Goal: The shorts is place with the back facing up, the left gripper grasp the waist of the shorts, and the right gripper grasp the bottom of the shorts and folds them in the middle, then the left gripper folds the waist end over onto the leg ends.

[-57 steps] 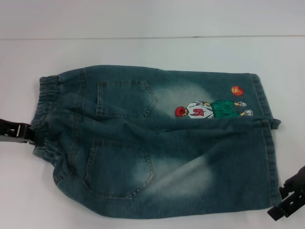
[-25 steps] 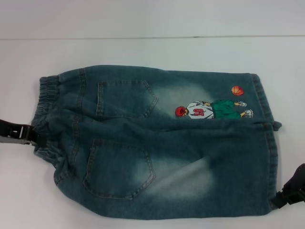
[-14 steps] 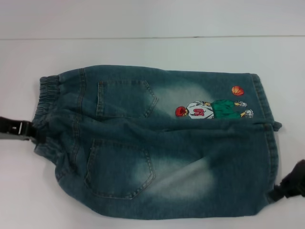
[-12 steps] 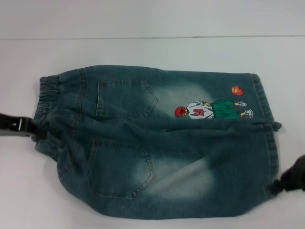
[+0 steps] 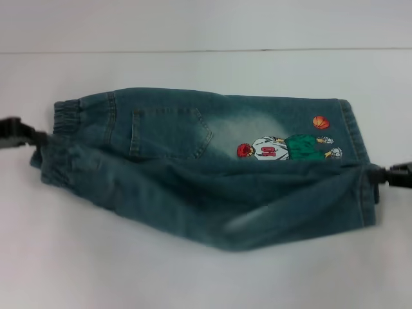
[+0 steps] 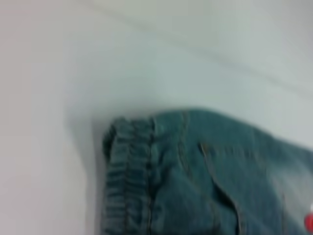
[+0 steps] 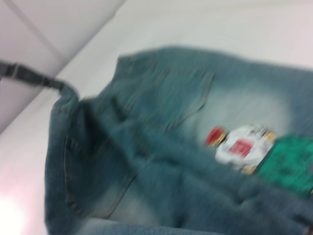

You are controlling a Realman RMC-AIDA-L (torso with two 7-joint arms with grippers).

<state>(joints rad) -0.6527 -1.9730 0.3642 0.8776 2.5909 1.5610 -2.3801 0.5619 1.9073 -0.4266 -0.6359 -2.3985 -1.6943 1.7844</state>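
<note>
Shorts (image 5: 212, 174) stretched lengthwise between both claws, near half lifted toward far half
Left gripper (image 5: 31, 134) pinches waist (image 5: 63, 116); right gripper (image 5: 386, 175) pinches leg hem (image 5: 368, 187); fold line runs claw to claw

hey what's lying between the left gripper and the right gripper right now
In the head view only the shorts span between them. The left gripper holds the waist end, the right gripper the hem end, and the near half is lifted partway over.
</note>
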